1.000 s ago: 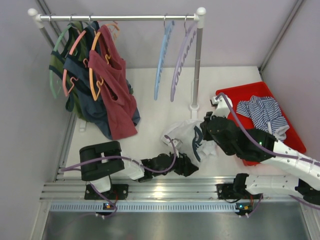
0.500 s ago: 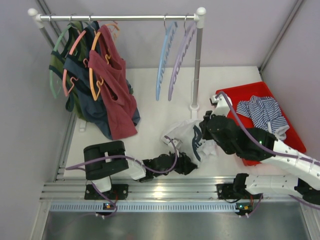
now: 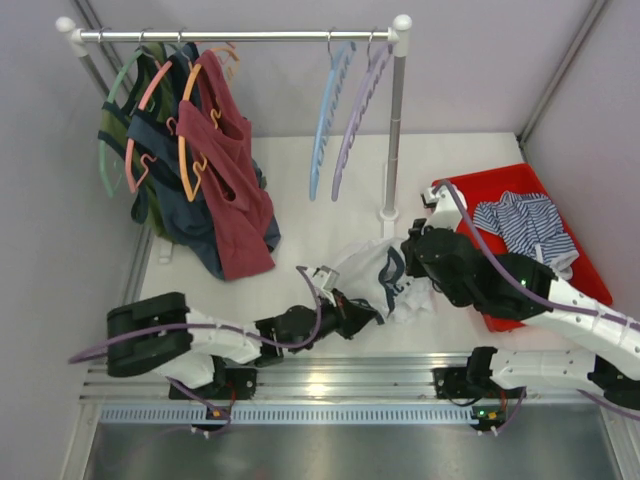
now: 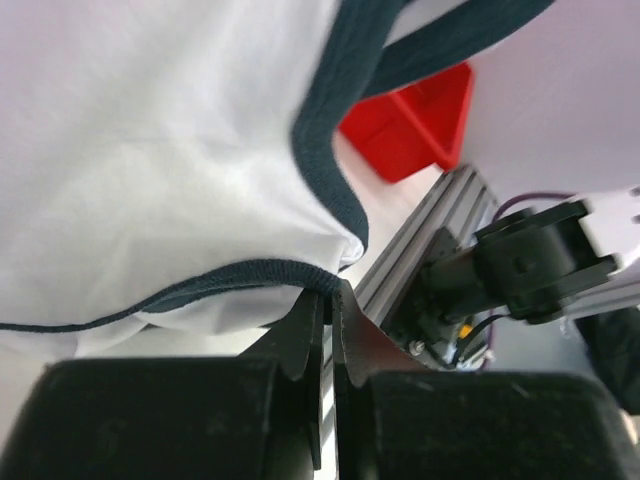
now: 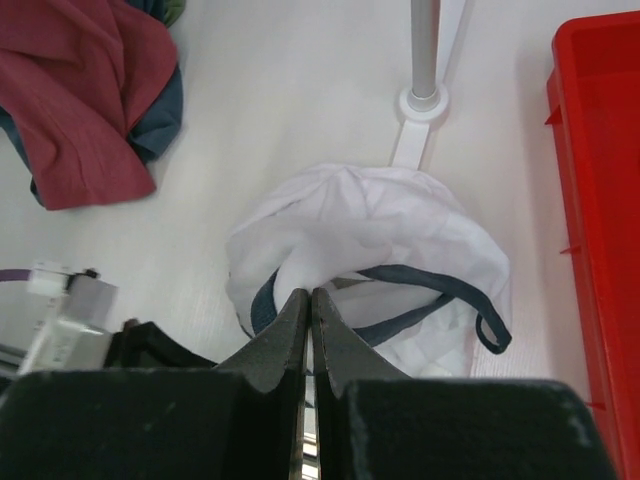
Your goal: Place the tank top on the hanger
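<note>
- Tank top (image 3: 375, 272) lies crumpled on the table (image 3: 300, 200), lower centre of the top view, between left gripper (image 3: 372, 312) and right gripper (image 3: 408, 270). The blue hanger (image 3: 325, 120) hangs on the rail (image 3: 240, 36), upper centre, just beside the lilac hanger (image 3: 357, 110).
- Left wrist view: tank top (image 4: 150, 150) fills the upper left. Left gripper (image 4: 328, 295) fingers are pressed together, nipping the navy trim at lower centre. Red tray (image 4: 410, 130) sits upper right.
- Right wrist view: tank top (image 5: 370, 220) is at centre. Right gripper (image 5: 310, 295) fingers are closed, empty, above it. Red tray (image 5: 600, 150) runs along the right edge.
</note>
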Robot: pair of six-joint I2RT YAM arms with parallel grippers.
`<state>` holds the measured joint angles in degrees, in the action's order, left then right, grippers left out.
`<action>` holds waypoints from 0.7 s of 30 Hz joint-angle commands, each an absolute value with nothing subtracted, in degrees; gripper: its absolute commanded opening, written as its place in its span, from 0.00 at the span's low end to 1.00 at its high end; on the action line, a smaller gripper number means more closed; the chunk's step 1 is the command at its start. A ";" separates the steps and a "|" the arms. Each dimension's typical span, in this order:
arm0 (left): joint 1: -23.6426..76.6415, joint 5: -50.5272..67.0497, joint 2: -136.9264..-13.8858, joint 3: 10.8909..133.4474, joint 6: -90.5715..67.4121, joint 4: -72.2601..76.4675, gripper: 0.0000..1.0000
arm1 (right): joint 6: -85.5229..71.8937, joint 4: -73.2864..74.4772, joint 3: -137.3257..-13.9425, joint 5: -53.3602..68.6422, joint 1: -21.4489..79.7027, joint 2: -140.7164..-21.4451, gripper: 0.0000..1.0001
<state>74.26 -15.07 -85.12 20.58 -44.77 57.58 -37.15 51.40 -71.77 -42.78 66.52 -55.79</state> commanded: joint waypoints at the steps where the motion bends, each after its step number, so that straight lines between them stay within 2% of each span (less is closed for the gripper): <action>1: 74.36 -20.12 -73.07 18.90 -42.72 51.36 0.00 | -35.68 53.08 -76.28 -46.14 65.74 -55.20 0.00; 5: 74.44 -26.87 -50.88 21.96 -41.49 25.49 0.00 | -34.20 55.63 -79.36 -48.60 65.57 -54.84 0.00; 10: 74.44 -34.79 -33.87 33.09 -35.18 4.87 0.00 | -31.21 55.90 -84.63 -50.18 65.39 -55.28 0.00; 16: 74.36 -39.64 -36.37 54.96 -25.34 -13.77 0.00 | -24.63 52.57 -92.97 -51.42 65.30 -57.65 0.00; 21: 74.44 -40.52 -40.95 70.37 -17.85 -17.39 0.00 | -19.52 49.84 -103.52 -51.86 65.30 -61.25 0.00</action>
<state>74.26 -38.35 -38.57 62.94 -25.63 -11.11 -25.02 54.85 -96.95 -49.87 66.08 -59.72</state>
